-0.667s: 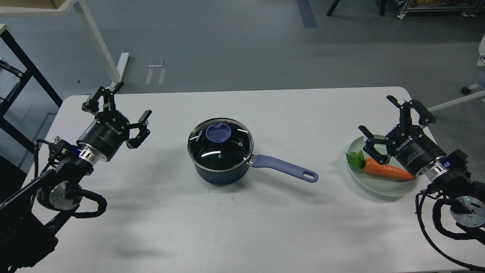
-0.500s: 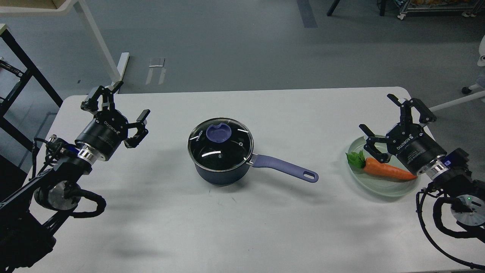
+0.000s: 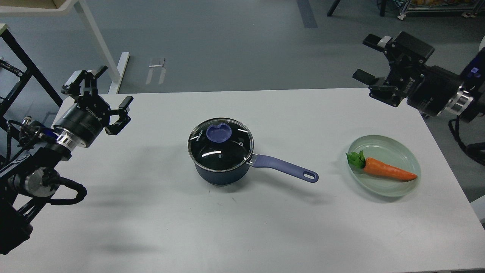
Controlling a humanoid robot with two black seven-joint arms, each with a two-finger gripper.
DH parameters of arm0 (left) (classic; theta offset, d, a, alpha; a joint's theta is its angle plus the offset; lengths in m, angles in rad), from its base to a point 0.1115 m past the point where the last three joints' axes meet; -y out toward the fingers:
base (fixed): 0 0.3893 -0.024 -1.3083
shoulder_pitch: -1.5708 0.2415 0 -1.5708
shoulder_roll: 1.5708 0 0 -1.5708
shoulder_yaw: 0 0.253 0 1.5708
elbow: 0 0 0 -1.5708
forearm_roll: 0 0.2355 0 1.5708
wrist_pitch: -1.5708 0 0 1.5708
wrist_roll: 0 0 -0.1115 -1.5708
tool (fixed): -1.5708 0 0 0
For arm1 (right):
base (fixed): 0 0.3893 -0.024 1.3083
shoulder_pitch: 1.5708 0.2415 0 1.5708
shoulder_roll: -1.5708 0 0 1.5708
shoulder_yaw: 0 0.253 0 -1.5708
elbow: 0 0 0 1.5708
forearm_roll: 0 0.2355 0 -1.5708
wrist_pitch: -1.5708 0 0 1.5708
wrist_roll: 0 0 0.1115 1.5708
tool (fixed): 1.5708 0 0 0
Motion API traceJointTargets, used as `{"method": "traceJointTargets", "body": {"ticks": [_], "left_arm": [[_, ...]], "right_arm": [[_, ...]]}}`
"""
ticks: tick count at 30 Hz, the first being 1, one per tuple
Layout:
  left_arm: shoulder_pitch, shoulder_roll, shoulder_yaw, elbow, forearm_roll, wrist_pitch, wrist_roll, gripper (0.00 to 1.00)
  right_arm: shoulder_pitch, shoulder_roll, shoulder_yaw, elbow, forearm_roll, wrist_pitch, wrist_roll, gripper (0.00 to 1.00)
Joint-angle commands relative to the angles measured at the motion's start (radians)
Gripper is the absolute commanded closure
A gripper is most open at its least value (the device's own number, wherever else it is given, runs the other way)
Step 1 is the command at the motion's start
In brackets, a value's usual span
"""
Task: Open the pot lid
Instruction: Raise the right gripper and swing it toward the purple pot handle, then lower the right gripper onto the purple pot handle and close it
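A dark blue pot (image 3: 221, 172) stands in the middle of the white table (image 3: 151, 227). Its glass lid (image 3: 220, 146) with a purple knob (image 3: 218, 132) sits closed on it. Its purple handle (image 3: 284, 168) points right. My left gripper (image 3: 102, 89) is open and empty above the table's far left corner, well left of the pot. My right gripper (image 3: 365, 58) is open and empty, raised high above the table's far right corner, far from the pot.
A pale green plate (image 3: 394, 151) with a toy carrot (image 3: 382, 170) lies at the right of the table. A white table leg (image 3: 96, 41) and a black frame (image 3: 22, 64) stand on the floor at the far left.
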Motion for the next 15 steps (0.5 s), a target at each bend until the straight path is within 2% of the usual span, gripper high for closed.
{"method": "traceJointTargets", "body": {"ticks": [1,6,10,15], "left_arm": [[-0.032,0.021,0.006,-0.008,0.062,-0.010,-0.004,0.01],[-0.063,0.024,0.007,-0.019,0.231,-0.042,-0.015,0.01],[-0.075,0.022,0.015,-0.077,0.336,-0.066,-0.013,0.01],[-0.075,0.015,0.016,-0.147,0.464,-0.063,-0.013,0.01]], "right_arm": [[0.217,0.040,-0.209,0.051,-0.220,-0.002,0.000,0.00],[0.399,0.159,-0.415,0.067,-0.466,-0.014,0.000,0.01],[0.424,0.249,-0.513,0.064,-0.603,-0.046,0.000,0.01],[0.424,0.333,-0.616,0.031,-0.646,-0.077,0.000,0.05]]}}
